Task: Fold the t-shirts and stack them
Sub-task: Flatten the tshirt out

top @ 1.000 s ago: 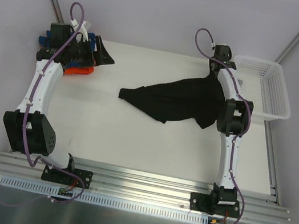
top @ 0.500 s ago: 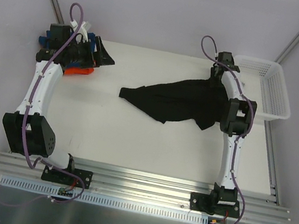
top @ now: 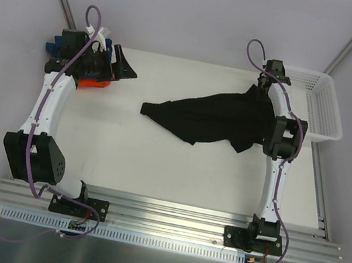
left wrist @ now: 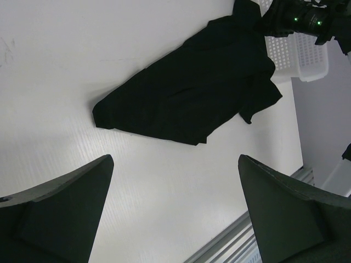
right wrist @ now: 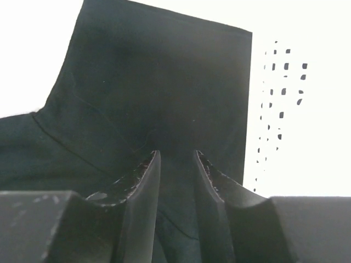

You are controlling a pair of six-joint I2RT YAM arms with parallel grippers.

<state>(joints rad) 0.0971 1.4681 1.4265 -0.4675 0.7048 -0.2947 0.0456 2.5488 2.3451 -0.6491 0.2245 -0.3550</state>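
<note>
One black t-shirt (top: pixel 209 118) lies crumpled in the middle of the tabletop (top: pixel 157 162). Its far right corner lies under the closing right claw (right wrist: pixel 175 164), not yet gripped; the claw's two fingers stand almost together on the cloth, just beside the one white basket (top: pixel 320 109). The left claw (left wrist: pixel 175 159) is spread wide apart and holds nothing. It is at the far left corner, over one orange t-shirt (top: pixel 94 83) and some blue cloth (top: pixel 111 47), mostly hidden.

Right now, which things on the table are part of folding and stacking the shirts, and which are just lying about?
For the job: black t-shirt, orange t-shirt, blue t-shirt, mostly hidden under the left arm.
Lying about: white mesh basket.
</note>
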